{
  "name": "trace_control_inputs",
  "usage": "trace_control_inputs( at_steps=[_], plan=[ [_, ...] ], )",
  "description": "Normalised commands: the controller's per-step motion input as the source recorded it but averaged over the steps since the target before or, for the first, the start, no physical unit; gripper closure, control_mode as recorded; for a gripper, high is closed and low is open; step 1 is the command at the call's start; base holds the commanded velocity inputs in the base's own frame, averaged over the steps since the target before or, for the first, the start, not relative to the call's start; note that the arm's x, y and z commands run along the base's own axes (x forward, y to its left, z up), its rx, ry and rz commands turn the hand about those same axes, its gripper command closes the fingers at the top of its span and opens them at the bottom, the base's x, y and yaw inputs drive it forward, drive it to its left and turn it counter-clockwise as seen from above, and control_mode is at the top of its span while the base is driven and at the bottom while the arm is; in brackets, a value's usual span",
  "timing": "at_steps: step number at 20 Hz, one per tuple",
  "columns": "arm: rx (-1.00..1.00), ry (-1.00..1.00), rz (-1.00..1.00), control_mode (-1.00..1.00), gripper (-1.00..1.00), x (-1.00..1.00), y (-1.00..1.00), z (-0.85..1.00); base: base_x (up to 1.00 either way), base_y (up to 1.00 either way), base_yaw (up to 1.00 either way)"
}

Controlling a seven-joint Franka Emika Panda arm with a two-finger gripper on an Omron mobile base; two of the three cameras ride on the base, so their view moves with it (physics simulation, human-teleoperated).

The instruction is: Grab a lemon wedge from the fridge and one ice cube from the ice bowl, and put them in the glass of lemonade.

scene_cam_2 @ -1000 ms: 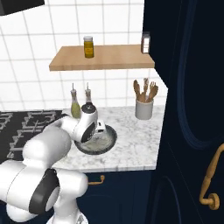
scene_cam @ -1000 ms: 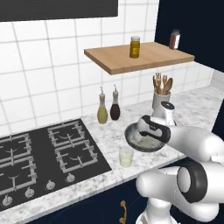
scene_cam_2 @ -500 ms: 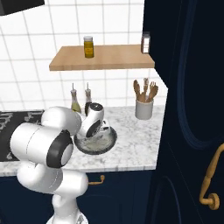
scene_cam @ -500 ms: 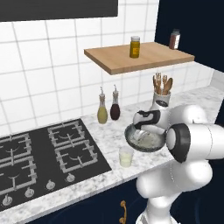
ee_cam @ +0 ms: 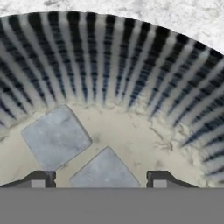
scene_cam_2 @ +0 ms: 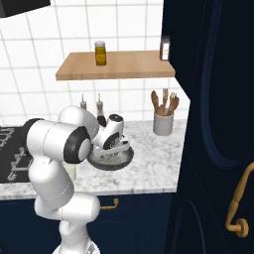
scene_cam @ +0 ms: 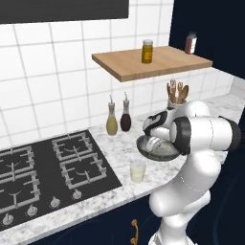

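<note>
Ice cube (ee_cam: 104,168) at bottom centre of hand view, between spread fingertips (ee_cam: 40,179), not pinched; second ice cube (ee_cam: 56,136) just left, apart. Both on ice bowl (ee_cam: 113,74) floor; striped wall curves across top, marble counter (ee_cam: 175,17) beyond rim. Left base view: gripper (scene_cam: 154,142) inside bowl at frame centre-right; glass of lemonade (scene_cam: 138,171) near counter's front edge, lower left of bowl.

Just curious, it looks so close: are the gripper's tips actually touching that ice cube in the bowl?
Cannot tell. In the hand view the gripper straddles the nearer ice cube in the ice bowl, but the tips only just show at the bottom.
</note>
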Motion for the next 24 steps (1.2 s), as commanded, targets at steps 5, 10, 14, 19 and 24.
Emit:
trace_control_inputs(
  at_steps=[5, 10, 14, 19, 24],
  plan=[
    [-0.06, 0.04, 0.04, -1.00, -1.00, 0.13, 0.06, -0.22, 0.00, 0.00, 0.00],
    [-0.07, -0.02, 0.00, -1.00, 1.00, -0.22, 0.16, 0.00, 0.00, 0.00, 0.00],
    [-0.03, -0.05, 0.00, -1.00, 1.00, -0.29, 0.07, 0.00, 0.00, 0.00, 0.00],
    [0.00, 0.00, 0.00, -1.00, 1.00, -0.17, 0.00, -0.02, 0.00, 0.00, 0.00],
    [0.00, 0.00, 0.00, -1.00, 1.00, -0.10, 0.00, 0.48, 0.00, 0.00, 0.00]
  ],
)
